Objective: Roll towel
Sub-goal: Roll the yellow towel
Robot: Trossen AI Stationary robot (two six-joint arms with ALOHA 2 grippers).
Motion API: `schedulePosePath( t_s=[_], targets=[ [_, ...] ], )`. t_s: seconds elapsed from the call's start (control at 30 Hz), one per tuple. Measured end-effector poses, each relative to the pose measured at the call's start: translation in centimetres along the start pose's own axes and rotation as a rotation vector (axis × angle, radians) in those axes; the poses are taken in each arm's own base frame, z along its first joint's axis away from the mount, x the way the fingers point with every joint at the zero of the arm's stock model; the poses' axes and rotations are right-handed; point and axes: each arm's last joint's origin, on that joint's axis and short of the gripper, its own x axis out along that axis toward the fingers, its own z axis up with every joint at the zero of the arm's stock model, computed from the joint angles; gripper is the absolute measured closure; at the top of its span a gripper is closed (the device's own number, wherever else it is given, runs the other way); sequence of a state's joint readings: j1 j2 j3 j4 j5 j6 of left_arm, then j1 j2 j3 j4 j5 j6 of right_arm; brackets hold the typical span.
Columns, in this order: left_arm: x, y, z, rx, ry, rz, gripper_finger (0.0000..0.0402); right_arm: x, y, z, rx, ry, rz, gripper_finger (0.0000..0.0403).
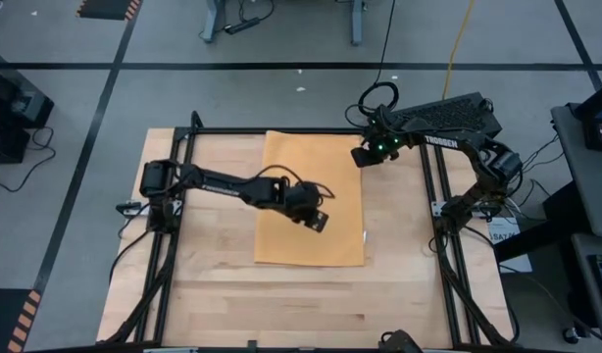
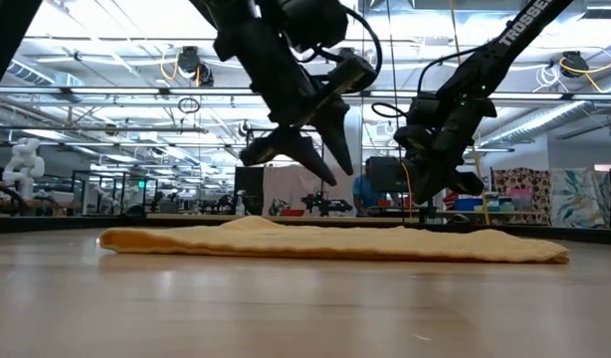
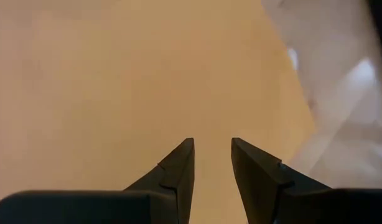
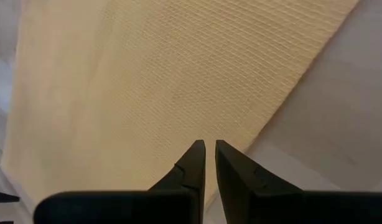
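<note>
The bare wooden table (image 2: 305, 308) fills the foreground of the low view. Beyond it, the towel (image 2: 335, 242) lies flat, with only slight rumples along its top surface.

**Task progress**
- In the high view, the towel (image 1: 312, 199) is spread as a flat sheet near the middle of the table (image 1: 213, 284), reaching toward the far edge.
- No edge is turned over and no coil is visible. Rolling is judged not yet begun; the entire roll remains to be made.

**Left pincer**
- Position: the left pincer (image 1: 319, 218) hangs over the central area of the towel.
- In the low view, the left pincer (image 2: 310, 154) is clearly above the cloth, with open air beneath its tips.
- State: the fingers are partly spread, with a visible gap between them in the left wrist view (image 3: 211, 146). Nothing is held or touched.

**Right pincer**
- Position: the right pincer (image 1: 361, 157) is over the towel's far right corner.
- In the right wrist view, the right pincer (image 4: 209, 144) points at the weave close to the towel's edge.
- State: the fingers are pressed nearly together, with only a thin slit between them. No cloth is pinched. The tips do not touch the towel.
</note>
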State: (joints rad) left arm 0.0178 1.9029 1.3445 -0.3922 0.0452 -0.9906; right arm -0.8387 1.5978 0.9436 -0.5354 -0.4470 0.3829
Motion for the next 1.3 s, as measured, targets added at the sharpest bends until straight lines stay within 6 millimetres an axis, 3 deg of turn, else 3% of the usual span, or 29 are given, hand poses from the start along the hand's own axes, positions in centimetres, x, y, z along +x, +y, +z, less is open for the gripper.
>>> schedulePosePath(
  t_s=[0.27, 0.67, 1.0, 1.3],
  targets=[
    [0.1, -1.8, -3.7, -0.193, -0.001, 0.051, 0.0291, 0.0, 0.0, -0.1, -0.024, 0.008, 0.0, 0.0373],
    [0.1, -0.6, -5.2, -0.392, 0.036, 0.219, 0.0291, 0.0, 0.0, -0.2, -0.022, 0.019, 0.01, 0.0373],
    [0.8, 1.0, -6.2, -0.3, 0.117, 0.278, 0.0291, -0.6, 0.9, -1.9, -0.009, 0.144, 0.043, 0.0373],
    [1.1, 0.1, -6.6, -0.206, 0.162, 0.175, 0.0291, -3.3, 5.1, -5.6, -0.119, 0.182, 0.047, 0.0373]
  ],
)
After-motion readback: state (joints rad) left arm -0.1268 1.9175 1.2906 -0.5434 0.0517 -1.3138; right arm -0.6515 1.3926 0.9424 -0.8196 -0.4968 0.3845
